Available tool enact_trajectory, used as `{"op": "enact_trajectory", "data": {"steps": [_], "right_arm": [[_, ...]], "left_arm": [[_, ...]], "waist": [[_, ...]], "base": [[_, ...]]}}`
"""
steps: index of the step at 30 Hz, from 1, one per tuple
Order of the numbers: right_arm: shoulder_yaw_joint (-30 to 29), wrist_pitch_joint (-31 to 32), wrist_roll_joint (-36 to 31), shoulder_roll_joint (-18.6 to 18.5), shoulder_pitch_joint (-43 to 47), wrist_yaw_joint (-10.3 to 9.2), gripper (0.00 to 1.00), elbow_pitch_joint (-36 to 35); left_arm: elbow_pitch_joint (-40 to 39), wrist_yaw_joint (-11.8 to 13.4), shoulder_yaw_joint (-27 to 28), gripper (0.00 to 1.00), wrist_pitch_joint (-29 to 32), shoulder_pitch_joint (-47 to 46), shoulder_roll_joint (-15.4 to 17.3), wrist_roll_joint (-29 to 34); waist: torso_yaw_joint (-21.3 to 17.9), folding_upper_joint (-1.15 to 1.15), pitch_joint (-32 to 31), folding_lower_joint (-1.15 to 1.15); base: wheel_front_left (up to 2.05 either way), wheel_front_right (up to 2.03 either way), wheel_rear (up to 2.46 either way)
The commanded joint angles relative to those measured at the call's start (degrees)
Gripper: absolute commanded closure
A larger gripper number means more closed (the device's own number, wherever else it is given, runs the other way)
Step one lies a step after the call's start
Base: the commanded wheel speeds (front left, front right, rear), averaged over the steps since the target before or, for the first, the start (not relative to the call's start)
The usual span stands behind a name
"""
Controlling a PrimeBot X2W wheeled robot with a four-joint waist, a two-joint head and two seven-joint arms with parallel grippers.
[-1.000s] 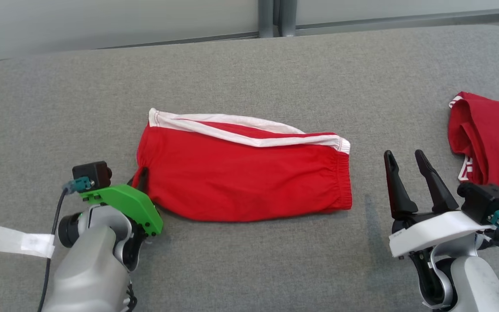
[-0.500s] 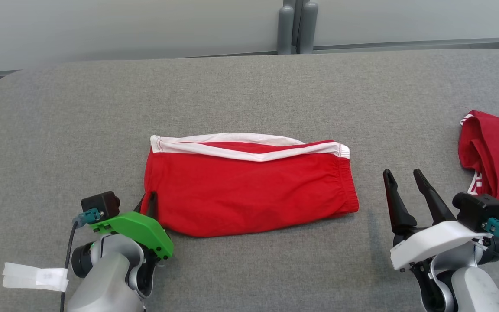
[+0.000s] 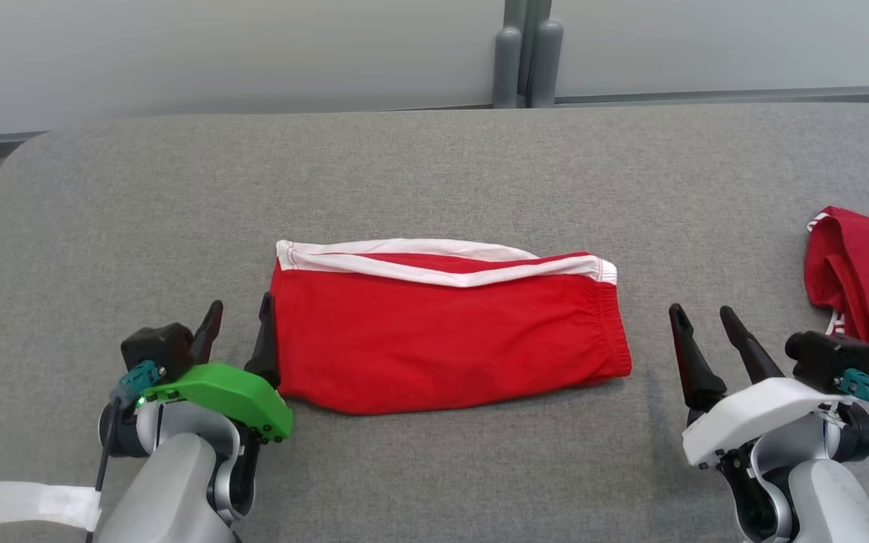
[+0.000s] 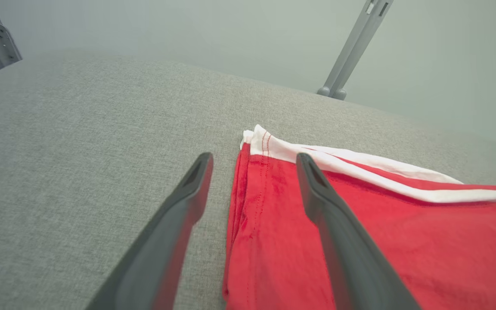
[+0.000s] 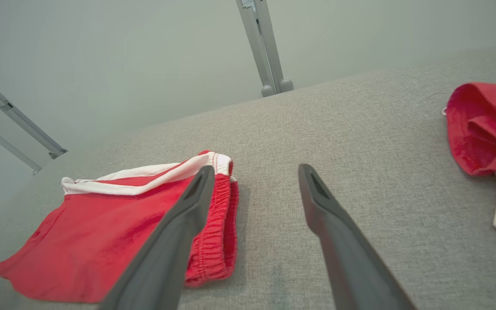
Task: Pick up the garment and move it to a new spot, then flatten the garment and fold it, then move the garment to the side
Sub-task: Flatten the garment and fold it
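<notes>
Head view, garment: you have the red garment (image 3: 446, 332) lying folded and flat near the middle of the grey table (image 3: 434, 166); its white band runs along the far edge; the gathered waist is at its right end.
Head view, left gripper: your left gripper (image 3: 241, 303) sits at the garment's near left corner; fingers spread; the right one is against or just beside the cloth's left edge, and you cannot tell which; nothing is pinched.
Head view, right gripper: your right gripper (image 3: 700, 309) stands right of the garment, apart from it; fingers spread, holding nothing.
Head view, other cloth: a second red cloth (image 3: 868, 302) lies bunched at the table's right edge, right of that gripper.
Left wrist view: the two fingers are wide apart; the left one is over bare table, the right one over red cloth; the garment's left hem runs between them.
Right wrist view: fingers apart, with bare table in the gap; the garment lies to the left, its gathered end partly behind the left finger; the second cloth is at the right; grey posts (image 5: 269, 64) rise beyond the far edge.
</notes>
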Motion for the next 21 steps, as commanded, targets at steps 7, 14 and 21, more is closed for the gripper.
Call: {"op": "enact_trajectory", "data": {"steps": [7, 14, 21], "right_arm": [[-1.01, 7.3, -1.98, -0.16, -2.65, 0.0, 0.0, 2.42], [-2.37, 14.77, 1.4, -0.17, -5.96, 0.0, 0.0, 8.46], [-4.44, 18.88, -0.28, -0.19, -9.03, 0.0, 0.0, 17.21]], "left_arm": [[-12.28, 2.44, 1.04, 0.0, -0.43, 7.17, 0.92, 1.97], [-23.13, 5.1, 0.76, 0.0, -0.01, 13.65, 0.62, 1.91], [-31.17, 7.14, -0.35, 0.0, 1.61, 17.43, 0.96, 2.11]], "waist": [[3.42, 0.35, -0.92, 0.0], [7.17, 0.35, -0.64, 0.0], [10.95, 0.35, 0.18, 0.0]], "base": [[0.0, 0.0, 0.0], [0.0, 0.0, 0.0], [0.0, 0.0, 0.0]]}}
